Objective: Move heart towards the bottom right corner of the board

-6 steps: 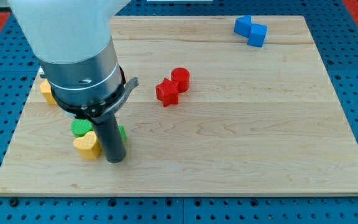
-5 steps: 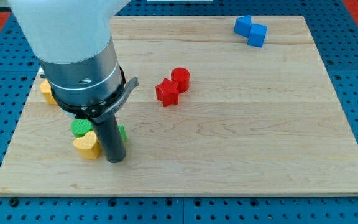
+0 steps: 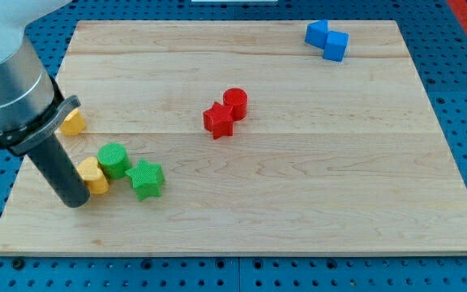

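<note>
The yellow heart block (image 3: 95, 176) lies near the board's lower left, touching the green cylinder (image 3: 113, 159) at its upper right. My tip (image 3: 75, 201) rests on the board just left of and slightly below the heart, touching or nearly touching it. The green star block (image 3: 146, 179) sits to the right of the heart. The rod rises up and to the left into the grey arm body.
Another yellow block (image 3: 73, 122) lies partly behind the arm at the left edge. A red star (image 3: 217, 121) and red cylinder (image 3: 236, 103) touch near the middle. Two blue blocks (image 3: 327, 39) sit at the top right. The wooden board (image 3: 339, 186) ends near the view's bottom.
My tip has moved from the right of the heart to its left side. The arm shifted left, uncovering the green cylinder and green star. The heart sits slightly farther left.
</note>
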Available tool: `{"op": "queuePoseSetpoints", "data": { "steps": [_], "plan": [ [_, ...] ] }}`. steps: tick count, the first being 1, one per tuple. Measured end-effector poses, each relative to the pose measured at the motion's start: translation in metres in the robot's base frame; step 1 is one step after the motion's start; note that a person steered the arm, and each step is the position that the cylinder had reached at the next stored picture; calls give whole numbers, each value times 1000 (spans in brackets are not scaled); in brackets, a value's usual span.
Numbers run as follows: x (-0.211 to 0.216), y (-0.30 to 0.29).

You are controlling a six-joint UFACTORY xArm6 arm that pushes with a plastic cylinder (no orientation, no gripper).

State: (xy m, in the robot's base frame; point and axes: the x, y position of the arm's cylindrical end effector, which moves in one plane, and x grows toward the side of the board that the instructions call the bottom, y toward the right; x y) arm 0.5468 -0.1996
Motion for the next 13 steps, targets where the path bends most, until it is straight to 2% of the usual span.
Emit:
{"op": "queuePoseSetpoints", "data": {
  "steps": [2, 3, 4, 5, 8, 10, 11, 12, 13],
  "plan": [
    [12, 1],
    [-8, -41],
    [-58, -39],
    [-58, -12],
    [-2, 7],
    [-24, 1],
    [-6, 68],
    [3, 107],
    [3, 53]
  ]
}}
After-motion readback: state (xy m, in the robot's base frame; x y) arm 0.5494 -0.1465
